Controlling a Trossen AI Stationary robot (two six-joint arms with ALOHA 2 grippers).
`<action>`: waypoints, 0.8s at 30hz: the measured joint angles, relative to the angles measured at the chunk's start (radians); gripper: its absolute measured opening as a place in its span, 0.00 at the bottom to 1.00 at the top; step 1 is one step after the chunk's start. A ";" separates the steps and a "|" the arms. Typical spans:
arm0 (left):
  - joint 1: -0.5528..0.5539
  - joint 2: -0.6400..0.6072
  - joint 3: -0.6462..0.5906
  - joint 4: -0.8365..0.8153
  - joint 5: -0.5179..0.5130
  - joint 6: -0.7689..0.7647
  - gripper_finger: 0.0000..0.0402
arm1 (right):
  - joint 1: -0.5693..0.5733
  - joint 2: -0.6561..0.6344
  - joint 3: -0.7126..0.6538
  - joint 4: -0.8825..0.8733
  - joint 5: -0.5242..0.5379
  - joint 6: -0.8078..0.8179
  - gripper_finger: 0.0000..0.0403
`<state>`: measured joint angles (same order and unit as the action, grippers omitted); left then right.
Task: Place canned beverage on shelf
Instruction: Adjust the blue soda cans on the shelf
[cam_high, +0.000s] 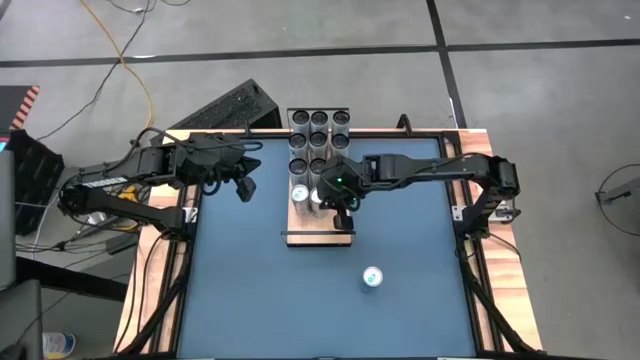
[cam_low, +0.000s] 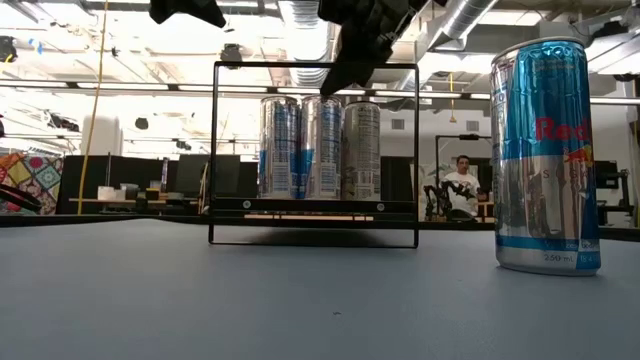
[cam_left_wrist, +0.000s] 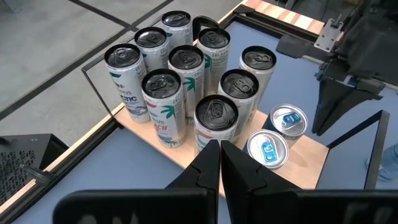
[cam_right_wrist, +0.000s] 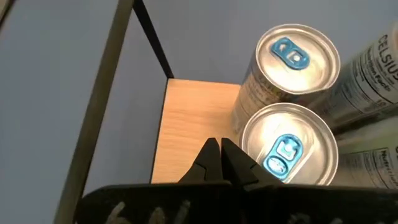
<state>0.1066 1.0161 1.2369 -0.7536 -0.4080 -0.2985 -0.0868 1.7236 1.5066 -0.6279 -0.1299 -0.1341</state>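
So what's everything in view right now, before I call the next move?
tall cans: nine, white and silver with dark tops, packed three by three at one end of the shelf
short cans: two, silver with blue tabs, on the shelf next to the tall ones
lone can: one, silver and blue, upright on the table, clear of the shelf
shelf: one, light wood with black rails, mid-table
table: one, blue top
person: one, far back in the room
left end effector: shut, beside the shelf
right end effector: shut, over the shelf's bare end
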 joint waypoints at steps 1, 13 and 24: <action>0.000 0.000 0.000 0.000 0.000 0.002 0.00 | 0.000 0.000 0.000 -0.003 0.000 -0.001 0.00; 0.000 0.000 0.000 0.000 0.000 0.006 0.00 | 0.000 0.000 0.000 0.003 0.056 -0.017 0.00; 0.000 0.000 0.000 0.000 0.000 0.006 0.00 | 0.000 0.000 0.000 0.008 0.088 -0.024 0.00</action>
<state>0.1066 1.0161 1.2369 -0.7540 -0.4080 -0.2920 -0.0872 1.7233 1.5066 -0.6199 -0.0419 -0.1581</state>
